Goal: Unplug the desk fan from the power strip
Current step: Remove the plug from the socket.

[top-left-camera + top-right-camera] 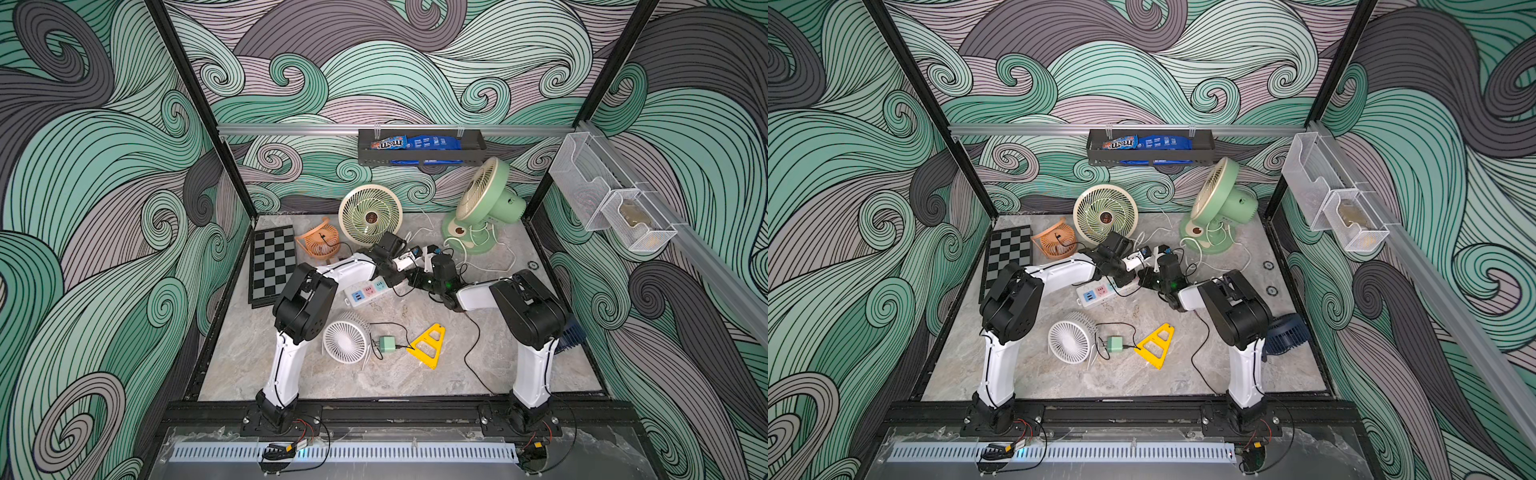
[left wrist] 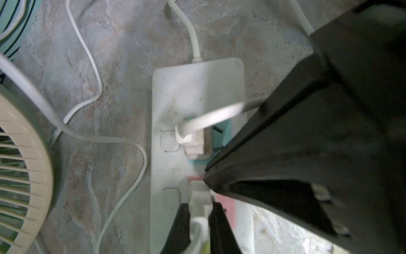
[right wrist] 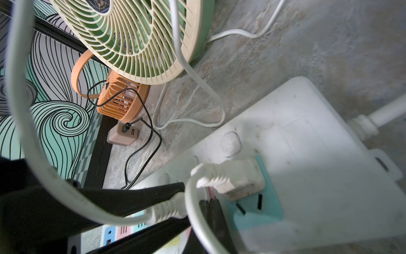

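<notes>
Left gripper (image 2: pixel 199 205) clamps a white plug (image 2: pixel 198 195) at the pink socket of the power strip (image 2: pixel 197 88), one black finger (image 2: pixel 179 226) on either side of the plug's body; the right gripper (image 3: pixel 209 202), jaws pressed together and holding nothing, sets its tip on the strip's face just beside the teal socket, where a second white plug (image 3: pixel 237 178) sits; white cords loop away from both plugs, and which fan each one feeds cannot be traced.

The power strip lies aslant near the middle of the grey marbled tabletop (image 1: pixel 332 382), beneath the two meeting arms; its free end shows blue, pink and teal squares in both top views; its own thick white cord (image 2: pixel 191 33) leaves the opposite end.

Behind the strip stand a round cream fan (image 1: pixel 370 216) and a green fan on a stand (image 1: pixel 482 199); a small orange fan (image 1: pixel 318 241) and a chessboard (image 1: pixel 272 266) lie on the left arm's side; nearer the arm bases are a small white fan (image 1: pixel 345 340), a green charger cube (image 1: pixel 387 344) and a yellow triangular frame (image 1: pixel 428 345).

On the back wall a black shelf (image 1: pixel 419 160) holds a packet reading "m&m's" (image 1: pixel 388 144); the blue packet (image 1: pixel 434 143) beside it carries print too small to read.
</notes>
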Controlling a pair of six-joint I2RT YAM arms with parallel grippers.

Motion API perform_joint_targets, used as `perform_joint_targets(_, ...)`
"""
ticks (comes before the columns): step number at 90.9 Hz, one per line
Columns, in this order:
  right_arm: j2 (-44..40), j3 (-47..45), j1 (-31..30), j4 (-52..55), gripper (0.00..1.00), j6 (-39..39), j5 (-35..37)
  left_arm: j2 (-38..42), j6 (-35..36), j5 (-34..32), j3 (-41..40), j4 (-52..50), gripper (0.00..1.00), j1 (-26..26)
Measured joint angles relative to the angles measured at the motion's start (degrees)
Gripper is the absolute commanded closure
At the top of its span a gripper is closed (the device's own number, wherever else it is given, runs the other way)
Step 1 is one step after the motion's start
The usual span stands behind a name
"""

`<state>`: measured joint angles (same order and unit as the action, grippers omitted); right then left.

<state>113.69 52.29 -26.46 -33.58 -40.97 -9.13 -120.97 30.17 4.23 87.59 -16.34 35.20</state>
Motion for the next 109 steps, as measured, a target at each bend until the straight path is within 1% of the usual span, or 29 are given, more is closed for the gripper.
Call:
perform_joint_targets(24, 0.00, 0.00, -0.22, 0.04, 0.94, 0.00, 0.02, -0.68, -0.98, 4.00, 2.19, -3.37, 1.00, -1.33)
perform_joint_targets(33, 0.00, 0.00, -0.31, 0.02, 0.94, 0.00, 0.09, -0.37, 0.35, 3.32, 1.09, -1.86, 1.00, -1.07)
perform_joint_targets(41, 0.00, 0.00, -0.31, 0.04, 0.94, 0.00, 0.07, 0.57, 1.14, 0.70, -1.16, 0.96, 1.00, -0.31)
perform_joint_targets(49, 0.00, 0.00, -0.31, 0.04, 0.94, 0.00, 0.09, 0.63, 1.09, -0.07, -0.94, 0.66, 1.00, -0.13)
perform_joint_targets(57, 0.00, 0.00, -0.33, 0.04, 0.94, 0.00, 0.11, -0.15, -0.31, 1.53, 1.29, -2.12, 1.00, -1.09)
perform_joint_targets(67, 0.00, 0.00, -0.42, 0.02, 0.94, 0.00, 0.28, -2.14, -2.40, 5.38, 5.62, -6.99, 1.00, -2.54)
perform_joint_targets(76, 0.00, 0.00, -0.59, 0.02, 0.94, 0.02, 0.48, -2.49, -2.25, 6.99, 6.23, -7.87, 1.00, -2.84)
perform_joint_targets(85, 0.00, 0.00, -0.63, 0.02, 0.94, 0.02, 0.63, -1.73, -0.55, 5.62, 4.26, -5.66, 1.00, -2.23)
perform_joint_targets(100, 0.00, 0.04, -0.68, 0.02, 0.94, 0.02, 0.70, 0.74, 1.90, -1.51, -0.83, 0.35, 1.00, 0.31)
perform_joint_targets(109, 0.00, 0.04, -0.70, 0.02, 0.94, 0.04, 0.76, 0.74, 1.66, -1.64, -0.39, -0.31, 1.00, 0.37)
